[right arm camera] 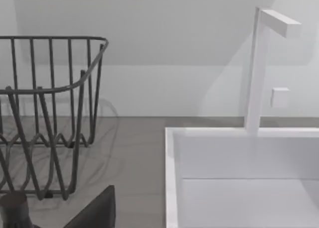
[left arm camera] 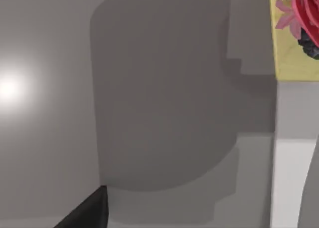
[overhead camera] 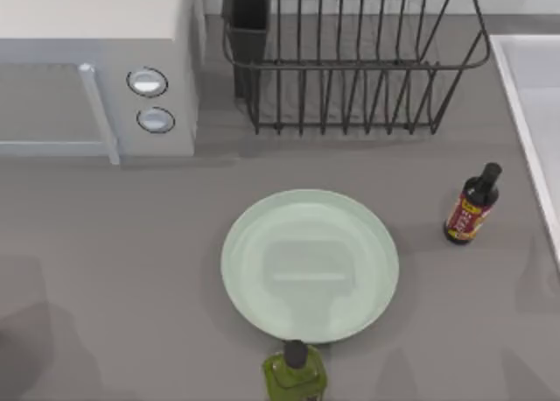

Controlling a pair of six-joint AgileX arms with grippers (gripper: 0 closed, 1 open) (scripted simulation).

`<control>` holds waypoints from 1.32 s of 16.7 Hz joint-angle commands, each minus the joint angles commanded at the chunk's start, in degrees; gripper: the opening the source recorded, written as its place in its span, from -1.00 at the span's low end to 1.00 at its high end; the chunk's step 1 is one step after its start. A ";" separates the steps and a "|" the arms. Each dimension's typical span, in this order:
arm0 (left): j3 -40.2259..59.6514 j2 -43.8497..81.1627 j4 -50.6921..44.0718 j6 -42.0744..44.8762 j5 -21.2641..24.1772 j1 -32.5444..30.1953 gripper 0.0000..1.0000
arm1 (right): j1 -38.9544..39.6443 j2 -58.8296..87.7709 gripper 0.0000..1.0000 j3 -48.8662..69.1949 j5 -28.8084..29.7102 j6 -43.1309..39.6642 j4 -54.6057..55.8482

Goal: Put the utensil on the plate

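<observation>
Low in each wrist view, one dark fingertip shows, the left gripper's (left arm camera: 84, 213) over bare grey surface, the right gripper's (right arm camera: 97, 213) near a white sink (right arm camera: 239, 178) with its tap; how far either pair of jaws stands open I cannot tell. Mid-table lies the large round pale mint-green glossy plate (overhead camera: 310, 265), nothing on it. A green bottle (overhead camera: 296, 375) touches its near rim; a dark sauce bottle (overhead camera: 472, 205) stands to its right, a dark wire dish rack (overhead camera: 350, 59) behind.
</observation>
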 joint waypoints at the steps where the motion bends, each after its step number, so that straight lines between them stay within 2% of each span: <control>1: 0.00 0.00 0.00 0.00 0.00 0.00 0.55 | 0.00 0.00 1.00 0.00 0.00 0.00 0.00; 11: 0.00 0.00 0.00 0.00 0.00 0.00 -0.96 | 0.00 0.00 1.00 0.00 0.00 0.00 0.00; 19: 0.00 0.00 0.00 0.00 0.00 0.00 -1.00 | 0.00 0.00 1.00 0.00 0.00 0.00 0.00; 20: 2.41 -3.90 -6.16 -1.55 0.41 -0.09 -1.00 | 0.00 0.00 1.00 0.00 0.00 0.00 0.00; 22: 3.19 -4.17 -7.08 -1.46 0.42 -0.03 -1.00 | 0.00 0.00 1.00 0.00 0.00 0.00 0.00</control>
